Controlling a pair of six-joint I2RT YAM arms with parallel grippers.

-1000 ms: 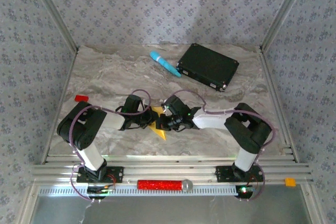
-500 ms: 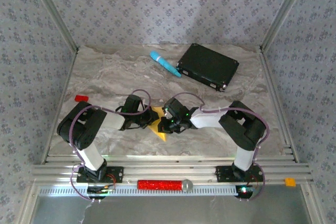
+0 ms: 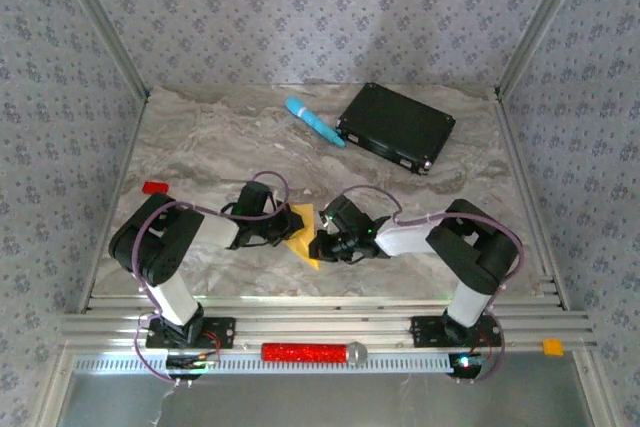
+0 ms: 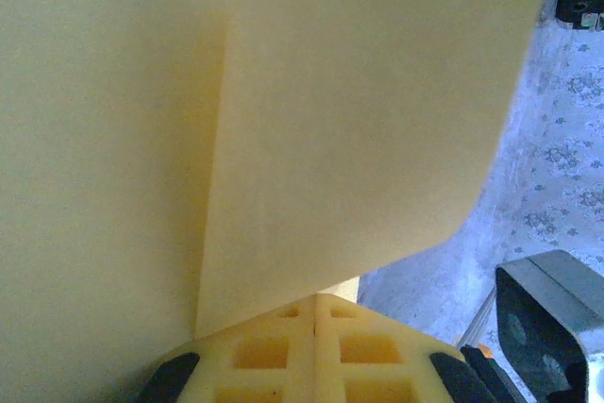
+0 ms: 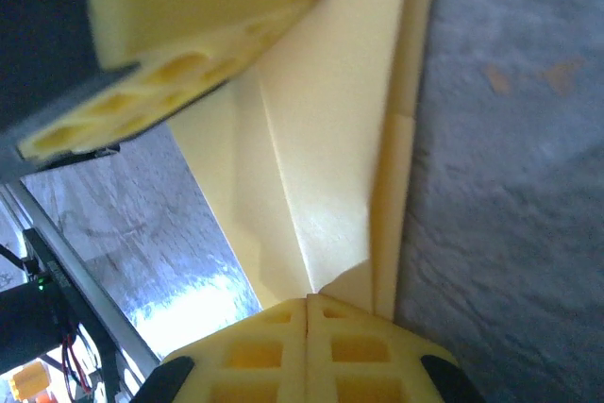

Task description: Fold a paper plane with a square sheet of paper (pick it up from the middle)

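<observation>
Rear left of the marble-patterned tabletop (image 3: 200, 137) lay wide open, a clean lane. Rear right was tighter: the flat black box (image 3: 396, 127) sat there, the light-blue cylinder (image 3: 314, 121) just beside its left corner. A small red block (image 3: 154, 187) hugged the left edge near the left arm (image 3: 165, 237). Centre front was jammed: left gripper (image 3: 283, 230) and right gripper (image 3: 318, 245) met at the creased yellow-orange paper sheet (image 3: 300, 217), no lane between. Bare table stretched between right arm (image 3: 440, 232) and box.

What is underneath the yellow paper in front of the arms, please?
The table shows around the paper; the patch right beneath is hidden by the paper, the left gripper and the right gripper.
</observation>
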